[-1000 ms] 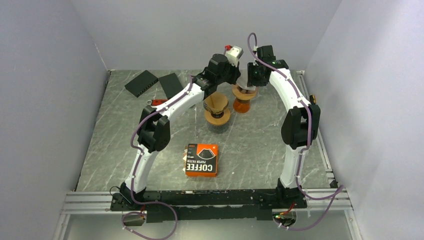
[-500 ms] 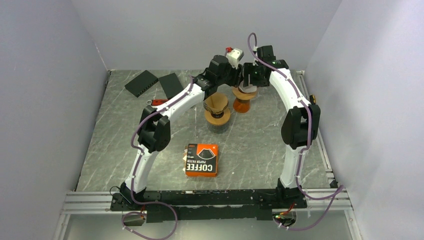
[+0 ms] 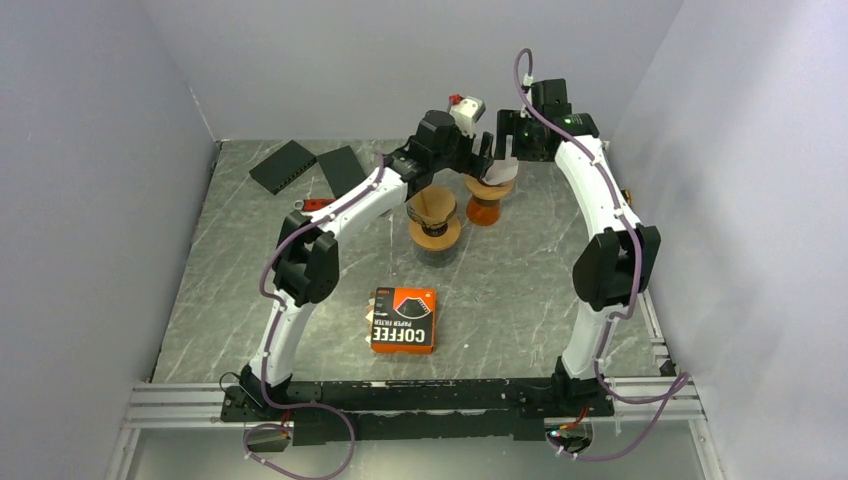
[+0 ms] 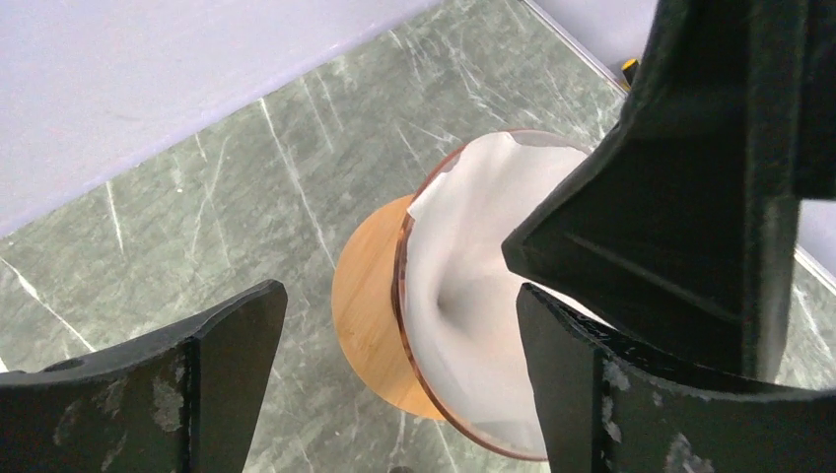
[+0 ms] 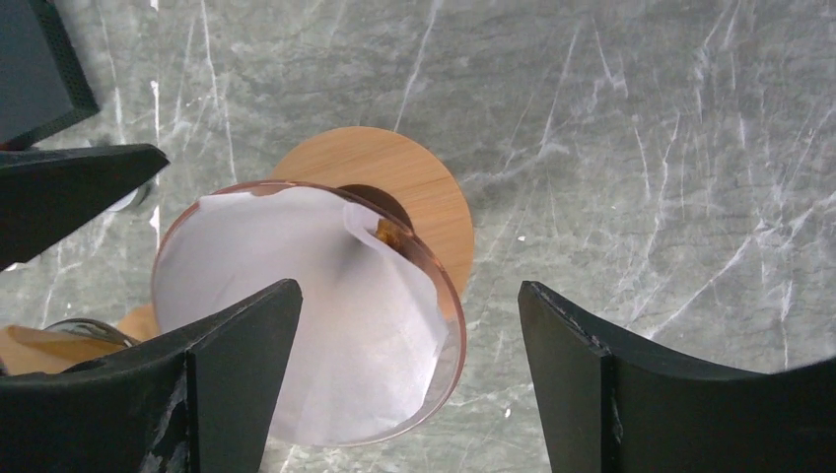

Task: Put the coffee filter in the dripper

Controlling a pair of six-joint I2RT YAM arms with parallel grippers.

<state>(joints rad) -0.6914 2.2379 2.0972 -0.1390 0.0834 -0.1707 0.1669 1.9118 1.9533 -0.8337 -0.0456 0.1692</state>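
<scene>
Inventory of what stood before me on the grey-green marbled surface:

- Dripper: a clear amber-tinted cone on a round wooden collar, upright toward the far edge, right of centre.
- Coffee filter: white paper, lying inside the dripper and lining most of the cone. Its rim was uneven, with one flap folded inward near the edge. It was pinched by neither gripper.
- Left gripper: fingers spread wide, poised above the dripper with nothing between them but the view down into the cone.
- Right gripper: likewise spread wide, above the same dripper from the opposite side. One of its fingers crossed close in front of the left wrist camera. The two grippers were very close together over the cone.
- Second dripper: held a brown paper cone and stood just beside the first, to its left and a little nearer.
- Box: orange and black, marked COFFEE, flat on the surface near the middle, well apart from both drippers.
- Two dark flat slabs: at the far left, side by side.
- Small red item: near the slabs, too small to identify.
</scene>
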